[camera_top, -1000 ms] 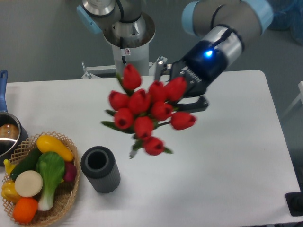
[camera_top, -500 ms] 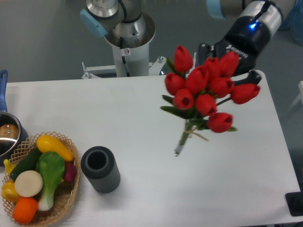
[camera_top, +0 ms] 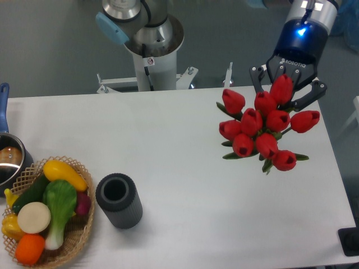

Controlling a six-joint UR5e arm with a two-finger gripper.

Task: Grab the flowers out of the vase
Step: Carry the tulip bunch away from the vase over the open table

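The flowers (camera_top: 262, 126), a bunch of red tulip buds with green leaves, hang above the right side of the white table. Their stems are hidden under the buds. My gripper (camera_top: 284, 101) reaches down from the top right, directly behind the bunch. Its black finger links angle inward around the upper buds, and the fingertips are hidden by the blossoms; it looks shut on the flowers. The vase (camera_top: 118, 200), a short dark grey ribbed cylinder, stands upright and empty near the front left, far from the gripper.
A wicker basket (camera_top: 87, 227) of toy vegetables and fruit sits at the front left, next to the vase. A steel pot (camera_top: 8, 162) with a blue handle is at the left edge. The arm's base column (camera_top: 150, 53) stands behind the table's far edge.
The gripper has carried the flowers from above the table's middle to the right and turned them. The stem that dangled below the bunch no longer shows. The vase stayed put.
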